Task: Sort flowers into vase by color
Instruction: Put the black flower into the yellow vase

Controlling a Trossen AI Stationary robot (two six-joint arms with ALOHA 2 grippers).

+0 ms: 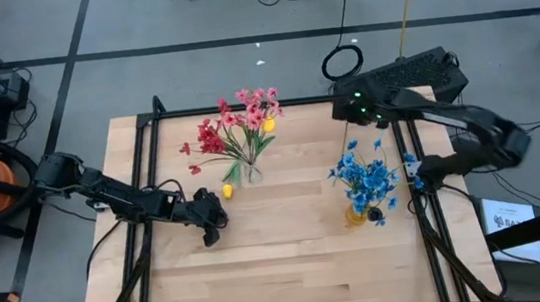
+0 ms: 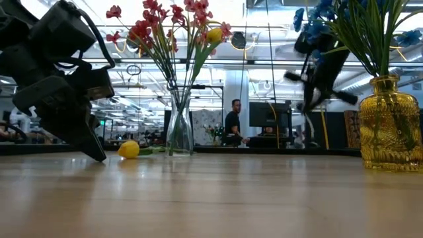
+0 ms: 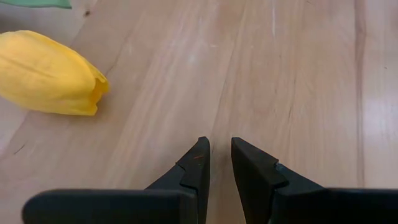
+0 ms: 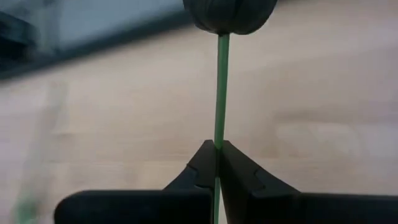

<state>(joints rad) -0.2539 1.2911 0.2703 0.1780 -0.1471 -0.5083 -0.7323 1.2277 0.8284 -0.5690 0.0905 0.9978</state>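
Note:
A single yellow bud (image 1: 227, 190) lies on its side on the table beside the clear vase (image 1: 249, 172), which holds red, pink and yellow flowers (image 1: 242, 124). It also shows in the left wrist view as yellow bud (image 3: 50, 73). My left gripper (image 1: 210, 230) hovers low, nearer the table's near edge than the bud, its fingers (image 3: 221, 146) a narrow gap apart and holding nothing. The amber vase (image 1: 356, 215) holds blue clusters (image 1: 365, 176). My right gripper (image 1: 419, 180) is beyond it, shut on a dark bud's stem. My right gripper pinches the thin green stem (image 4: 219, 138) of the dark bud (image 4: 230, 14) between its two shut fingers. The stem runs along the fingers, and the bud stands out beyond their tips. The fingers come from the table's right side. The flower is lifted clear of the table.
Black rails (image 1: 143, 184) run along the table's left and right sides. The near half of the wooden table (image 1: 293, 269) is bare wood. Beyond the table, a person (image 2: 232, 122) stands at a desk in the room.

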